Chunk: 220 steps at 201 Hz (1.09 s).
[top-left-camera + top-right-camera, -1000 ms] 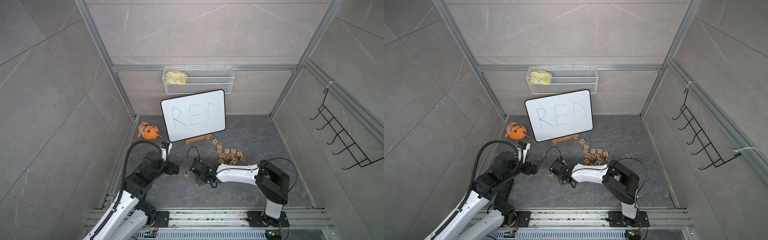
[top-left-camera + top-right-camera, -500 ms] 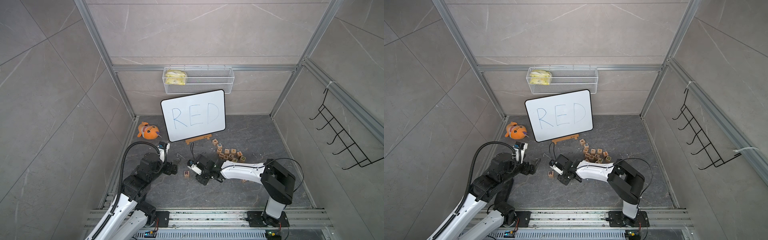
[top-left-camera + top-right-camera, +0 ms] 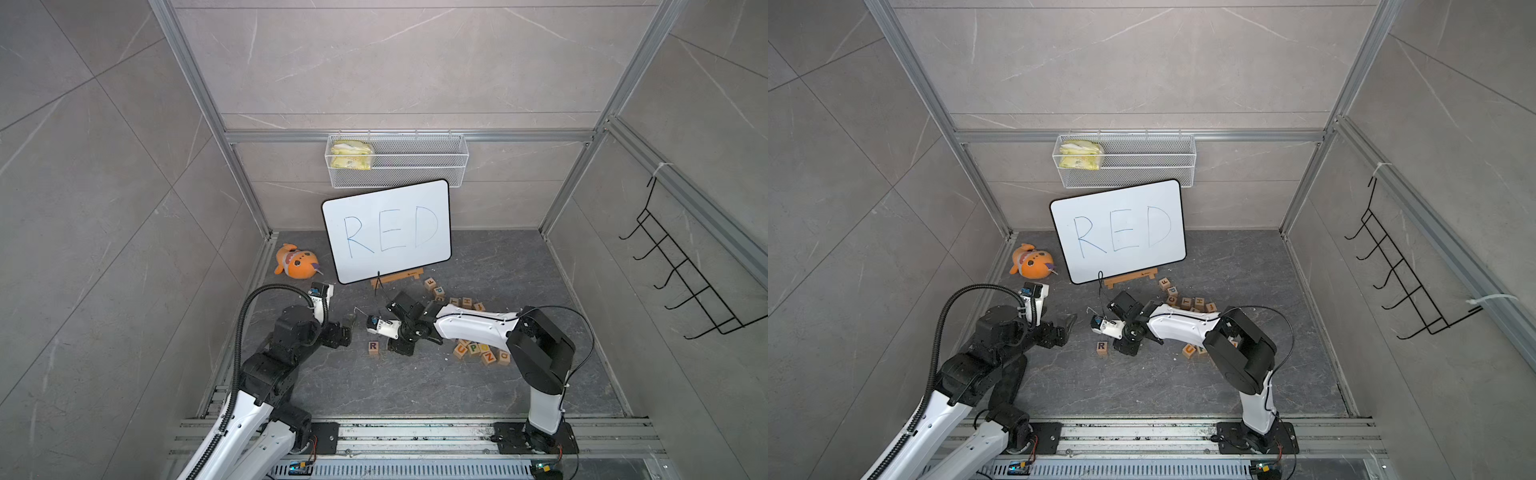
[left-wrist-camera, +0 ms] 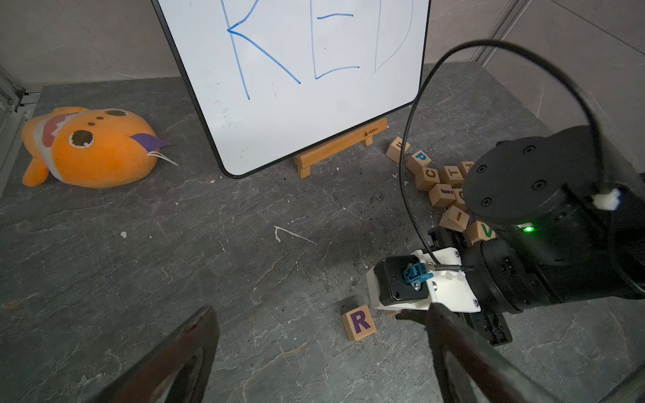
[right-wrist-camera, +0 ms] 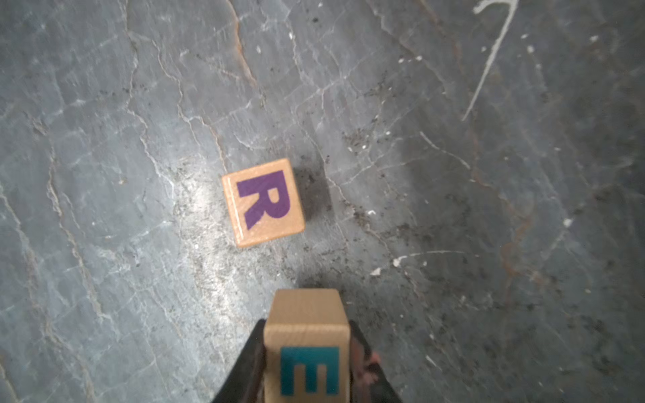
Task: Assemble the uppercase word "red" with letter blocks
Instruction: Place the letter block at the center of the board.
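Right jaws have shifted a little beside the R block point(image 5: 263, 202), clamped on the E block point(image 5: 307, 349); left jaws open, empty

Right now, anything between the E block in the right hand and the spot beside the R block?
Nothing visible. The right hand holds the E block just short of the R block, with only bare floor between them.

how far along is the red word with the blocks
One of three letters is placed: the R block sits alone on the dark surface, purple R up. In hand: the right gripper is shut on the E block, held close to the R. Still to do: set the E beside it, then add a D from the loose blocks.
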Available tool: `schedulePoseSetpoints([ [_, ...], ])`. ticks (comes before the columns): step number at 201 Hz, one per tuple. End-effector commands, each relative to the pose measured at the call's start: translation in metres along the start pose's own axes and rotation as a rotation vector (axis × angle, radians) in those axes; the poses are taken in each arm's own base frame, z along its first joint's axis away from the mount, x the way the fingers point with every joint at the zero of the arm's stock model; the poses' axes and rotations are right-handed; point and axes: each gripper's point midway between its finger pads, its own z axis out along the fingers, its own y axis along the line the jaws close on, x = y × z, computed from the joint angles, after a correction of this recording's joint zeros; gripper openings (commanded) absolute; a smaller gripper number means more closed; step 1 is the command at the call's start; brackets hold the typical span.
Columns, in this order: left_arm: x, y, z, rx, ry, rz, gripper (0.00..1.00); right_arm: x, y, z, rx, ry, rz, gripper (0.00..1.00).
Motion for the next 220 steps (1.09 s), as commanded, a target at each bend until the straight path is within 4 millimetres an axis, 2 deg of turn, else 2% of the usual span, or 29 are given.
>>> schedulePoseSetpoints([
  [1,-0.021,-0.004,-0.009,0.023,-0.068,0.009,0.96,0.004,0.011,0.006,-0.063,0.036,-0.050,0.26],
  [58,-0.022,-0.001,-0.008,0.026,-0.075,-0.011,0.96,0.007,0.011,0.018,-0.071,0.084,-0.073,0.33],
  [87,-0.021,-0.002,-0.007,0.032,-0.069,-0.017,0.96,0.006,0.008,0.020,-0.055,0.085,-0.070,0.45],
  [103,-0.022,-0.001,-0.007,0.029,-0.072,-0.016,0.96,0.004,0.007,0.017,-0.045,0.082,-0.062,0.52],
  [145,-0.023,0.001,-0.007,0.025,-0.078,-0.025,0.96,-0.006,0.006,-0.007,-0.001,0.017,-0.003,0.58],
  [185,-0.022,0.000,-0.005,0.032,-0.068,-0.036,0.96,-0.010,0.013,-0.042,0.030,-0.111,0.171,0.55],
  [201,-0.020,-0.002,-0.002,0.044,-0.057,-0.041,0.96,-0.009,0.020,-0.051,0.010,-0.183,0.282,0.51],
  [209,-0.019,-0.003,-0.001,0.051,-0.050,-0.042,0.96,-0.007,0.019,-0.052,0.020,-0.205,0.363,0.44],
  [220,-0.018,-0.005,0.001,0.061,-0.039,-0.045,0.96,-0.002,0.018,-0.050,0.026,-0.229,0.481,0.26],
])
